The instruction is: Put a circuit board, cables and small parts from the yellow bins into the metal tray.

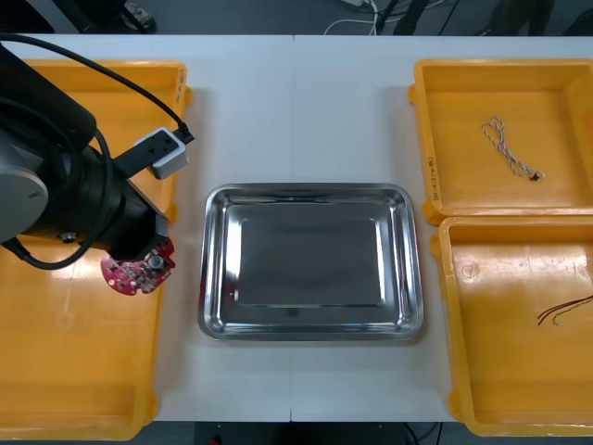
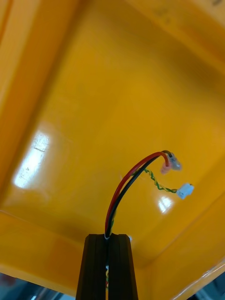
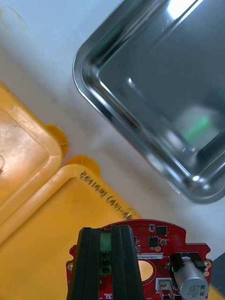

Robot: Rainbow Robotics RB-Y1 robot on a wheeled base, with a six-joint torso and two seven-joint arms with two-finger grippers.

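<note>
The left gripper [image 3: 105, 234] is clamped on the edge of a round red board [image 3: 161, 255], its fingers pinching a green connector there. The board lies roughly flat, parts side up, over the inner rim of the near left bin [image 1: 74, 371], just beside the left wall of the tray [image 1: 209, 269]. Being round, it has no long axis, and most of it spreads to one side of the fingers.

The right gripper [image 2: 108, 239] is closed on a cable [image 2: 129, 183] inside the near right bin [image 2: 93, 93]. The cable arcs out of the fingers, its long axis running away from them, with the plug ends farthest out.

The step in hand looks like carrying the board to the tray. To do it well, hold the board level, clear the tray's raised wall, and release low over the bare floor so it neither slides nor flips.
</note>
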